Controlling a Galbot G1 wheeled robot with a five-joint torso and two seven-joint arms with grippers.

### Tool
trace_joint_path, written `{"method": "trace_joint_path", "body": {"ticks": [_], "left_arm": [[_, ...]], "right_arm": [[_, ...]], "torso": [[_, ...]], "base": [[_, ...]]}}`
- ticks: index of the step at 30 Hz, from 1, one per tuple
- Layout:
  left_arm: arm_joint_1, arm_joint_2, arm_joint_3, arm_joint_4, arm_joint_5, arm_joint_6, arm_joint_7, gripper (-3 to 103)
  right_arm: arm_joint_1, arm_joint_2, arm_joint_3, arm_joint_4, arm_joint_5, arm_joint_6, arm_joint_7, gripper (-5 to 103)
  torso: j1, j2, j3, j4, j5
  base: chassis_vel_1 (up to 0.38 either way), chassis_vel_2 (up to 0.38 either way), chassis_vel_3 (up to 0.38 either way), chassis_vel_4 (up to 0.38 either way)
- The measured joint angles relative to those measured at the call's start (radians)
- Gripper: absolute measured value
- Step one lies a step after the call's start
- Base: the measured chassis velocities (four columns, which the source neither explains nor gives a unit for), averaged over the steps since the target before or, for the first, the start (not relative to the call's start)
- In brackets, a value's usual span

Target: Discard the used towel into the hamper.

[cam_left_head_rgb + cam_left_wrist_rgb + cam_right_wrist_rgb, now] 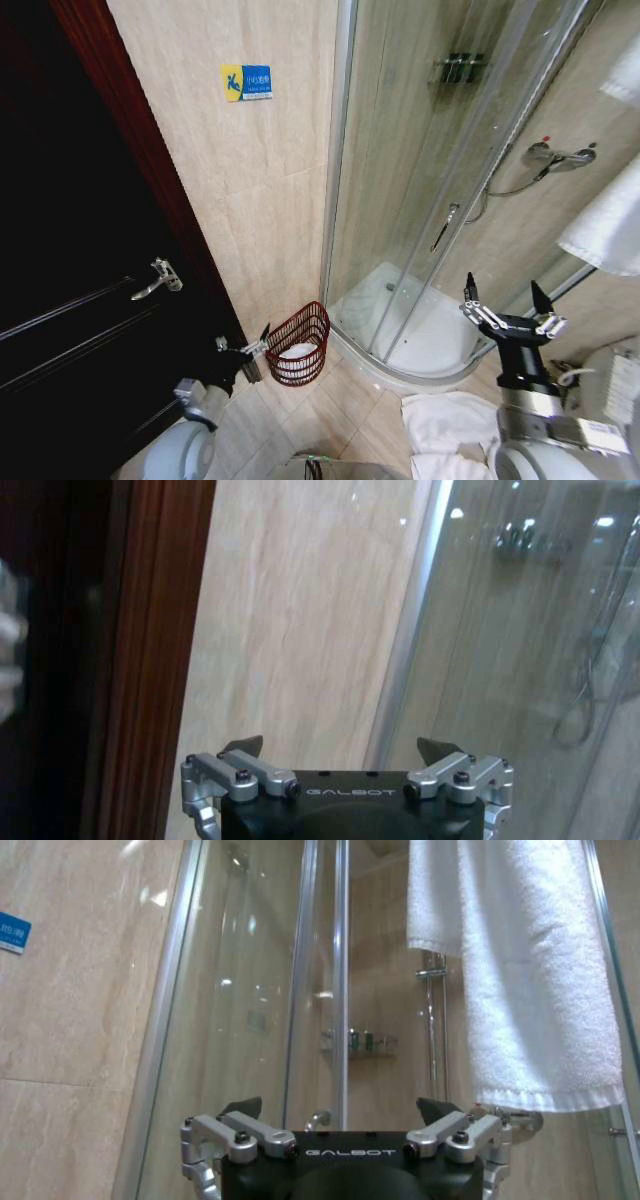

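While raised, right gripper [505,297] agape

Floor towel [445,425] cropped by frame edge

wire hamper [299,344], terry towel [520,967], glossy door [70,250]

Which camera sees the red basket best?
The head view: the hamper stands whole on the floor by the wall, something white inside. The left and right wrist views look at wall, shower glass and a hanging towel instead.
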Motion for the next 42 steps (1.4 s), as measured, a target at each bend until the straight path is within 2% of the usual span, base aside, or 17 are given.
{"method": "trace_joint_path", "body": {"ticks": [6, 10, 15, 24, 29, 36, 37, 40, 42], "left_arm": [[0.038, -0.004, 0.055, -0.086, 0.061, -0.008, -0.012, 100], [0.049, 0.008, 0.081, -0.091, 0.074, -0.035, -0.01, 100], [0.048, 0.012, 0.09, -0.075, 0.102, -0.04, -0.009, 100], [0.046, 0.013, 0.09, -0.067, 0.106, -0.041, -0.011, 100], [0.045, 0.014, 0.091, -0.066, 0.106, -0.042, -0.011, 100], [0.044, 0.014, 0.091, -0.064, 0.105, -0.042, -0.011, 100], [0.044, 0.014, 0.091, -0.064, 0.105, -0.042, -0.011, 100], [0.044, 0.014, 0.091, -0.064, 0.104, -0.042, -0.011, 100], [0.044, 0.014, 0.091, -0.064, 0.104, -0.042, -0.011, 100]], "right_arm": [[0.004, -0.008, 0.012, -0.001, 0.018, 0.0, 0.001, 100], [0.006, -0.011, 0.012, -0.001, 0.021, -0.001, 0.001, 100], [0.009, -0.013, 0.011, -0.002, 0.023, -0.001, 0.001, 100], [0.012, -0.021, 0.031, -0.002, 0.033, 0.004, 0.001, 100], [0.033, -0.059, 0.173, -0.003, 0.063, 0.042, -0.005, 100], [0.059, -0.164, 0.443, -0.003, 0.255, 0.055, -0.012, 100], [0.059, -0.164, 0.443, -0.003, 0.255, 0.055, -0.012, 100], [0.059, -0.221, 0.561, -0.003, 0.38, 0.101, -0.038, 100], [0.058, -0.235, 0.585, -0.004, 0.411, 0.109, -0.042, 100]], "torso": [[0.0, 0.0, 0.0, 0.0, 0.0], [0.0, 0.0, 0.0, 0.0, -0.0002], [0.0, 0.0, 0.0, 0.0, -0.0003], [0.0, 0.0, 0.0, 0.0, -0.0003], [0.0, 0.0, 0.0, -0.0001, -0.0002], [0.0, 0.0, 0.0, 0.0001, 0.0], [0.0, 0.0, 0.0, 0.0001, 0.0], [0.0, 0.0, 0.0, 0.0, 0.0], [0.0, 0.0, 0.0, 0.0, -0.0003]], "base": [[0.0, 0.0, 0.0, 0.0], [0.0, 0.0, 0.0, 0.0], [0.0, 0.0, 0.0, 0.0], [0.0, 0.0, 0.0, 0.0], [0.0, 0.0, 0.0, 0.0], [0.0, 0.0, 0.0, 0.0], [0.0, 0.0, 0.0, 0.0], [0.0, 0.0, 0.0, 0.0], [0.0, 0.0, 0.0, 0.0]]}}
